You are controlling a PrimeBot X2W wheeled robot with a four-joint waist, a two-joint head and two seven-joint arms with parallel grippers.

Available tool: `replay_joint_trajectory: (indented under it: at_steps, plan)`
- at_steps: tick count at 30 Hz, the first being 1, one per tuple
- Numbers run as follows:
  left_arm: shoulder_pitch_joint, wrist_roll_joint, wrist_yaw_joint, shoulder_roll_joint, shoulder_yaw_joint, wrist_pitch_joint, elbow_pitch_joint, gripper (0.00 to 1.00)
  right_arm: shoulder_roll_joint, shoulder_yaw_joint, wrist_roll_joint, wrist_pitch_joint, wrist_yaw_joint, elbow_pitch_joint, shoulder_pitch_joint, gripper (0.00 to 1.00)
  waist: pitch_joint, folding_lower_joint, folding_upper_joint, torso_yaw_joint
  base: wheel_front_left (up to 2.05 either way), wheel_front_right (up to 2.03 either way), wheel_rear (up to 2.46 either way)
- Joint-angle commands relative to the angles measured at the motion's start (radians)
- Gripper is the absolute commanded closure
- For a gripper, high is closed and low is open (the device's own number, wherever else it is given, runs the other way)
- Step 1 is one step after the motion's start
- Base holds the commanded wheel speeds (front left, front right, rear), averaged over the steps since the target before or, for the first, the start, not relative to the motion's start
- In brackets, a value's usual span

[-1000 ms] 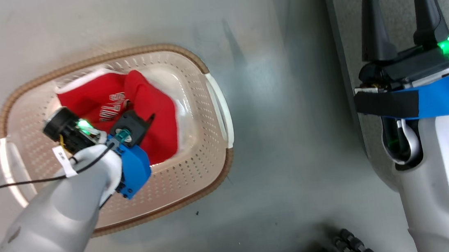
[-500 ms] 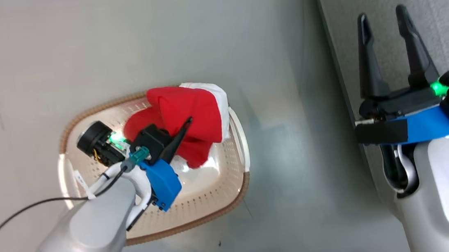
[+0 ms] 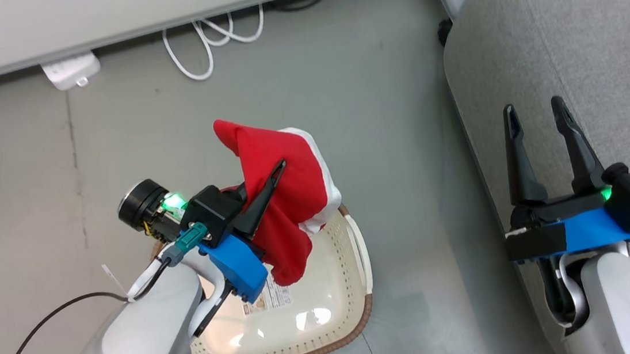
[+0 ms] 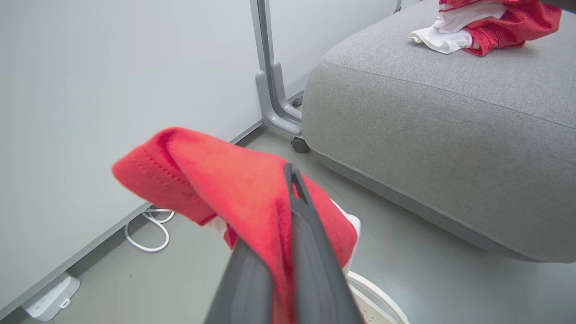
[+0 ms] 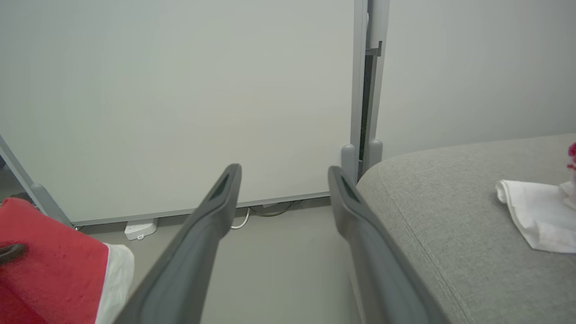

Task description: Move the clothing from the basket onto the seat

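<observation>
A second ago the red garment [image 3: 249, 148] lay crumpled in the basket [image 3: 283, 330] with the left hand [image 3: 276, 169] down among it. Now it hangs clear above the basket rim at the centre of the head view, pinched between that hand's two closed fingers, its white trim trailing on the right side. The head camera has also swung up, so the shift of the whole frame is not the basket moving. The basket sits at the lower centre on the floor [image 3: 392, 135], and the part of its bottom that shows past the arm looks bare, so this may be the last piece. The seat [image 3: 567, 31] fills the right edge, well apart from the garment; other red and white clothes [image 4: 490, 22] already lie on it. The right hand [image 3: 533, 105] hovers over the seat's edge, fingers spread and empty. What seems left is the carry across and the release.
</observation>
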Motion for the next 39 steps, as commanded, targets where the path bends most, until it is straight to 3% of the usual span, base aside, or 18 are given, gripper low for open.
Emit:
replay_joint_trajectory:
  at_steps: [1,9,21,39]
  plan:
    - [0.011,0.009,-0.002,-0.003,0.013,-0.005,-0.012,1.00,0.000,-0.003,0.002,0.000,-0.001,0.003,0.020,0.00,-0.050,0.0003,0.0000,0.020,0.00,0.00,0.00]
    - [-0.008,0.041,-0.009,-0.052,0.061,-0.005,-0.058,1.00,0.000,0.001,0.007,0.000,-0.001,0.028,0.091,0.00,-0.171,0.0003,0.0000,0.045,0.00,0.00,0.00]
    - [-0.029,0.055,-0.023,-0.117,0.051,-0.005,-0.057,1.00,0.000,0.017,0.019,0.000,-0.001,0.053,0.172,0.00,-0.302,0.0003,0.0000,0.058,0.00,0.00,0.00]
    - [-0.014,0.045,-0.028,-0.136,0.049,-0.005,-0.035,1.00,-0.003,0.062,0.020,0.000,-0.001,0.056,0.215,0.00,-0.348,0.0003,0.0000,0.067,0.00,0.00,0.00]
